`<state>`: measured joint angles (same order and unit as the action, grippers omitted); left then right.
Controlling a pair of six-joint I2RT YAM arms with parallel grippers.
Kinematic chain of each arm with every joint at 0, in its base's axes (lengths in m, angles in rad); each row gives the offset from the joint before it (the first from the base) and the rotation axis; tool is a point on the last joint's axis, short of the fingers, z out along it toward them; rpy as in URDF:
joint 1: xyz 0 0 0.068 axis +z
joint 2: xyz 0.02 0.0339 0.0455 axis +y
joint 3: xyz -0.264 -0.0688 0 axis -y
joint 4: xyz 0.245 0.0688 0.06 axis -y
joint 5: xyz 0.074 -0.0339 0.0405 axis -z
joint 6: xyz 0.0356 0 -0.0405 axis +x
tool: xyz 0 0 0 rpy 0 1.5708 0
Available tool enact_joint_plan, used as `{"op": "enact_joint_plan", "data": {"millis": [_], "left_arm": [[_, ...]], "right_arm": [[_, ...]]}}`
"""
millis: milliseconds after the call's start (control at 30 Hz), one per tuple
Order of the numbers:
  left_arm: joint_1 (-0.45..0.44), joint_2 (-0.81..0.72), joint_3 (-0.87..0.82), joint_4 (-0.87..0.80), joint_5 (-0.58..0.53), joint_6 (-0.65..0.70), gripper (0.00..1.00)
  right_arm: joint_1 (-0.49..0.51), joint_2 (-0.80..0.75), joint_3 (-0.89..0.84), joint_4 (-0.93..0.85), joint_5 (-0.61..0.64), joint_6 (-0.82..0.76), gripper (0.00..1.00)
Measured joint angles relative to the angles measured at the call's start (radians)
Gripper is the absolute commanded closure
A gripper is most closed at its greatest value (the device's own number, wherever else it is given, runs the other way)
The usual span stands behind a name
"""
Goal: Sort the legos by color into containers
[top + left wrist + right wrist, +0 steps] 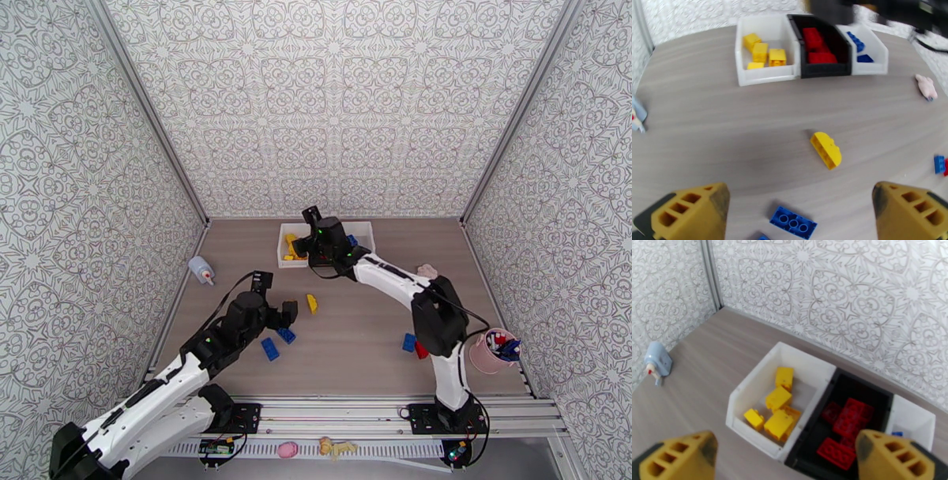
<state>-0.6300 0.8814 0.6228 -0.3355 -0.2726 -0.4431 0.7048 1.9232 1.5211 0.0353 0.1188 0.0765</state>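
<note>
Three containers stand in a row at the back: a white bin (766,77) holding yellow legos (765,53), a black bin (825,70) holding red legos (817,47), and a white bin (873,63) holding blue legos (859,49). My right gripper (317,243) hovers open over them, with nothing between its fingers (681,455); below it lie the yellow legos (778,407) and red legos (845,425). My left gripper (800,197) is open and low over the table. A blue lego (793,222) lies just under it, and a yellow lego (826,149) lies ahead.
A second blue lego (270,348) lies near the left gripper. A blue and red pair (414,345) sits by the right arm. A pale bottle (201,270) stands at the left wall, a pinkish toy (426,271) right of the bins, a pink cup (491,353) at the right.
</note>
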Motion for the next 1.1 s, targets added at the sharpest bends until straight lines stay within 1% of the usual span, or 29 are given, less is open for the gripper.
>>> {"op": "enact_joint_plan", "data": {"millis": [133,233,367,467,567,733,967,1100], "left_arm": [[0.006,0.126,0.073,-0.067,-0.014,-0.141,0.0],[-0.002,0.233,0.127,-0.118,-0.015,-0.233,0.0],[-0.022,0.36,0.188,-0.171,-0.018,-0.325,0.0],[-0.031,0.437,0.219,-0.193,-0.017,-0.36,0.0],[-0.035,0.513,0.259,-0.209,-0.012,-0.378,0.01],[-0.038,0.65,0.362,-0.223,-0.001,-0.399,0.08],[-0.051,0.823,0.492,-0.228,0.029,-0.422,0.14],[-0.051,0.898,0.546,-0.231,0.049,-0.427,0.2]], "right_arm": [[0.0,-0.2,-0.247,0.081,-0.005,-0.024,0.01],[0.0,-0.341,-0.412,0.095,-0.028,-0.045,0.0],[0.0,-0.498,-0.566,0.075,-0.053,-0.069,0.0],[0.0,-0.602,-0.651,0.029,-0.065,-0.088,0.01],[0.0,-0.682,-0.698,-0.037,-0.075,-0.104,0.01],[0.0,-0.764,-0.741,-0.111,-0.074,-0.111,0.0],[0.0,-0.785,-0.768,-0.153,-0.068,-0.109,0.0],[0.0,-0.785,-0.774,-0.157,-0.068,-0.105,0.0]]}}
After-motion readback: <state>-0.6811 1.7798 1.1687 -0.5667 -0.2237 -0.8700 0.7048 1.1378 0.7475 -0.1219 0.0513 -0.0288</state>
